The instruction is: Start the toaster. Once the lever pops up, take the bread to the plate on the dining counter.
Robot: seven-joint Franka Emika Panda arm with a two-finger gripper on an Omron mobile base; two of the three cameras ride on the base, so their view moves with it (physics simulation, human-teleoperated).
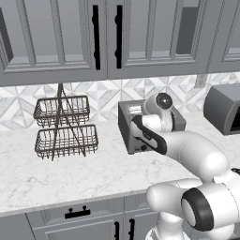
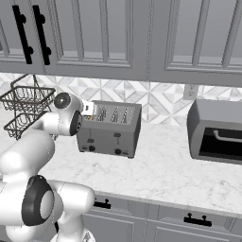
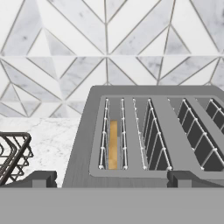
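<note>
Obstacles as I see them: the toaster (image 2: 111,130) stands mid-worktop with its slots open upward and clear air above them. The two-tier wire basket stand (image 1: 64,126) sits well apart on its left, the darker rounded appliance (image 2: 217,131) well apart on its right. Bare marble worktop (image 2: 175,175) lies in front. Upper cabinets (image 2: 118,38) overhang behind and above.

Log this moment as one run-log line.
gripper: open, above toaster | bread: down in leftmost slot | phase: toaster started
</note>
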